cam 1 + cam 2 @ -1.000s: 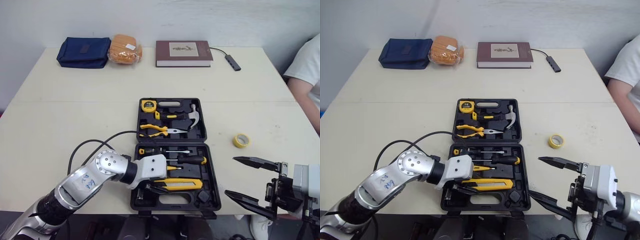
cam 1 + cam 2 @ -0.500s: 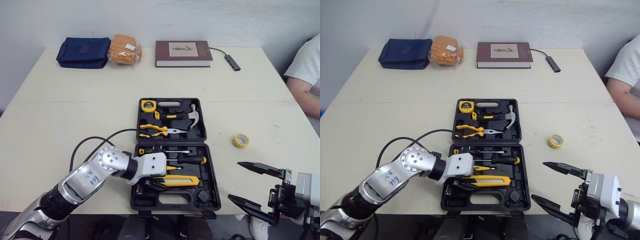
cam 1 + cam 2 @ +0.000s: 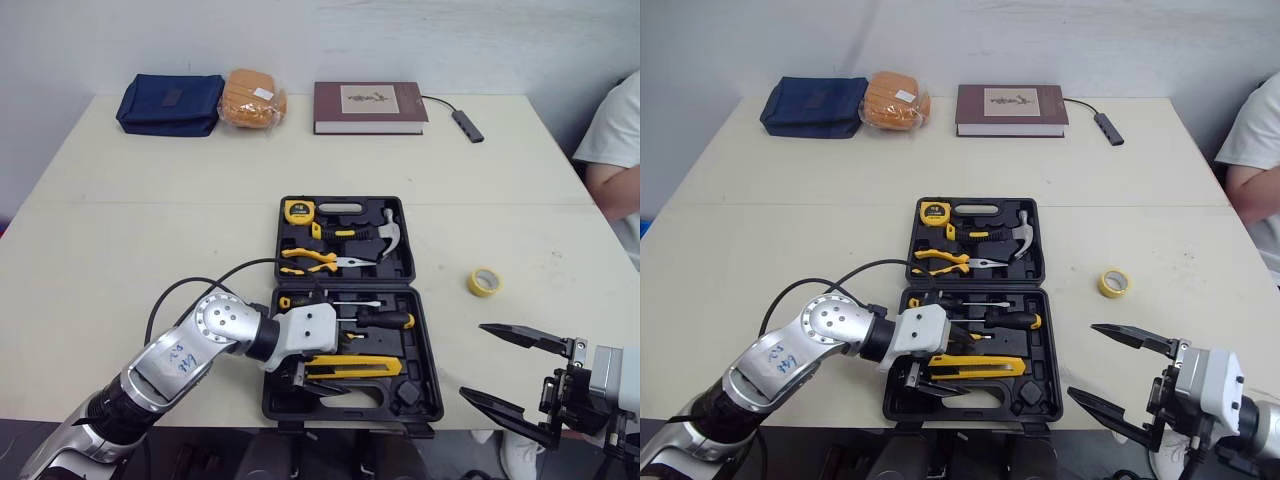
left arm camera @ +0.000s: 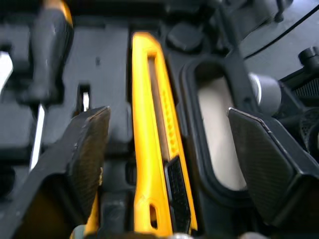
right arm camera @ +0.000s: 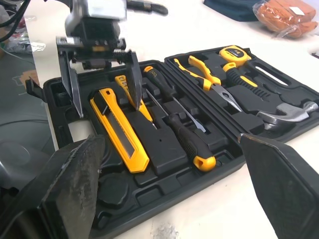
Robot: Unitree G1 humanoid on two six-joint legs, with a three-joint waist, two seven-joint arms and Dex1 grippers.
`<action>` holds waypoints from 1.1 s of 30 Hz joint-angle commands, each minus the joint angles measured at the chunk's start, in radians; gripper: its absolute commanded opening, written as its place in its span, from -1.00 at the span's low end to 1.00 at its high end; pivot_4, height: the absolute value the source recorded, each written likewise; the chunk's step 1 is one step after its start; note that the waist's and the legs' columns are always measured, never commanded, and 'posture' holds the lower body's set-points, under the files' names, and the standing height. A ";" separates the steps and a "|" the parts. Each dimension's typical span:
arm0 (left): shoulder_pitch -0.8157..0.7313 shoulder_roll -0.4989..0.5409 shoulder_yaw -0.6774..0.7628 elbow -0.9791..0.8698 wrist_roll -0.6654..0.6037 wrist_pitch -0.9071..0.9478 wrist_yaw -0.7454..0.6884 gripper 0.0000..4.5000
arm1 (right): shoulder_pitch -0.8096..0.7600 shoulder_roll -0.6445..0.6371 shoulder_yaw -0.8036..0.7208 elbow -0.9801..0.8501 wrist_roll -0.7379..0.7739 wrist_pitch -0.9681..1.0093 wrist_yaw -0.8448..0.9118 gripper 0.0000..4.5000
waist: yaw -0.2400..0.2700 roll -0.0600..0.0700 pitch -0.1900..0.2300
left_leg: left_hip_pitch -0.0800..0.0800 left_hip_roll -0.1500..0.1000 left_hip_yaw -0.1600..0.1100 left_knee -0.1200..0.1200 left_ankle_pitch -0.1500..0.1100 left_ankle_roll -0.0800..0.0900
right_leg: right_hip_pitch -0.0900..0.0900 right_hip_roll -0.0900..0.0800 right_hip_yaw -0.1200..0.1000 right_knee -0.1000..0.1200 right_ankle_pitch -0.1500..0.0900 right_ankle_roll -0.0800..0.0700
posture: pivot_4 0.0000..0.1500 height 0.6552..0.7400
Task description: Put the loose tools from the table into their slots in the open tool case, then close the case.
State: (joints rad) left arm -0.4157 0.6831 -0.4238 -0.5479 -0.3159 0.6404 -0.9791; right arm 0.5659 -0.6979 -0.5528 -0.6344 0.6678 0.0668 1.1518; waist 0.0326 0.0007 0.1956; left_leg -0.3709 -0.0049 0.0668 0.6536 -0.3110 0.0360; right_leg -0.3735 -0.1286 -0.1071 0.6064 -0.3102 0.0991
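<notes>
The black case (image 3: 427, 360) lies open and flat. In its near half a yellow knife (image 3: 352, 367) lies lengthwise beside a black-handled screwdriver (image 3: 385, 319). Its far half holds pliers (image 3: 310, 260), a tape measure (image 3: 297, 210) and a hammer (image 3: 385, 232). A yellow tape roll (image 3: 484, 281) lies right of the case.

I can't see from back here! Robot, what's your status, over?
Left gripper open, straddling yellow knife in the tool case. Right gripper open, holding nothing. Tape roll loose on table, case lid open.
</notes>
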 commanded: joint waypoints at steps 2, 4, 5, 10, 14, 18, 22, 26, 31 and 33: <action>0.036 -0.030 0.067 -0.003 -0.051 -0.108 -0.035 0.69 | 0.007 0.004 -0.007 -0.008 0.006 -0.013 0.005 1.00 | -0.001 0.000 0.000 | 0.000 0.000 0.000 0.000 0.000 0.000 | 0.000 0.000 0.000 0.000 0.000 0.000 | 1.00 1.00; 0.054 -0.064 0.102 0.018 -0.084 -0.179 -0.053 0.58 | 0.008 0.003 -0.007 -0.011 0.006 -0.010 0.004 1.00 | -0.001 0.000 0.000 | 0.000 0.000 0.000 0.000 0.000 0.000 | 0.000 0.000 0.000 0.000 0.000 0.000 | 1.00 1.00; 0.070 -0.079 0.119 0.029 -0.119 -0.176 -0.063 0.45 | 0.012 0.006 -0.005 -0.012 0.003 -0.011 0.003 1.00 | -0.001 0.000 0.000 | 0.000 0.000 0.000 0.000 0.000 0.000 | 0.000 0.000 0.000 0.000 0.000 0.000 | 1.00 1.00; 0.097 -0.111 0.088 0.145 -0.069 -0.322 -0.123 -0.43 | 0.031 0.010 -0.020 -0.007 -0.012 -0.006 -0.014 1.00 | -0.001 0.000 0.000 | 0.000 0.000 0.000 0.001 0.000 0.000 | 0.000 0.000 0.000 0.001 0.000 0.000 | 1.00 1.00; 0.080 -0.116 0.054 0.206 -0.026 -0.360 -0.149 -0.97 | 0.031 0.000 -0.024 -0.008 -0.031 -0.005 -0.025 1.00 | 0.000 0.000 0.000 | 0.000 0.000 0.000 0.002 0.000 0.001 | 0.001 0.000 0.000 0.001 0.000 0.000 | 1.00 1.00; 0.089 -0.126 0.036 0.246 0.030 -0.398 -0.132 -0.97 | 0.032 0.001 -0.037 -0.019 -0.030 -0.002 -0.041 1.00 | 0.000 0.000 0.000 | 0.000 0.000 0.000 0.002 -0.001 0.001 | 0.000 0.000 0.000 0.001 0.000 0.000 | 1.00 1.00; 0.102 -0.133 0.020 0.271 0.072 -0.414 -0.121 -0.97 | 0.038 0.000 -0.042 -0.030 -0.029 0.005 -0.057 1.00 | -0.001 0.000 0.000 | 0.000 0.000 0.000 0.002 -0.001 0.001 | 0.000 0.000 0.000 0.002 0.000 0.000 | 1.00 1.00; 0.098 -0.152 0.028 0.285 0.073 -0.407 -0.108 -0.97 | 0.035 -0.005 -0.039 -0.040 -0.027 0.013 -0.070 1.00 | -0.001 0.000 0.000 | 0.000 0.000 0.000 0.002 -0.001 0.001 | 0.000 0.000 0.000 0.002 0.000 0.000 | 1.00 1.00; 0.100 -0.158 0.024 0.312 0.117 -0.376 -0.065 -0.97 | 0.032 -0.003 -0.031 -0.064 -0.022 0.032 -0.092 1.00 | -0.001 0.000 0.000 | 0.000 0.000 0.000 0.002 -0.001 0.001 | 0.000 0.000 0.000 0.002 0.000 0.000 | 1.00 1.00; 0.102 -0.153 0.024 0.318 0.123 -0.370 -0.062 -0.97 | 0.023 -0.001 -0.037 -0.069 -0.011 0.040 -0.106 1.00 | -0.001 0.000 0.000 | 0.000 0.000 0.000 0.003 -0.001 0.001 | 0.000 0.000 0.000 0.002 0.000 0.000 | 1.00 1.00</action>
State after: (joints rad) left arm -0.3182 0.5243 -0.4007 -0.2349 -0.2190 0.2558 -1.0566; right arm 0.5928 -0.6964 -0.5586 -0.6684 0.6302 0.1037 1.0581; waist 0.0317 0.0008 0.1954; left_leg -0.3705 -0.0049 0.0670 0.6562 -0.3116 0.0368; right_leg -0.3732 -0.1291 -0.1070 0.6086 -0.3102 0.0992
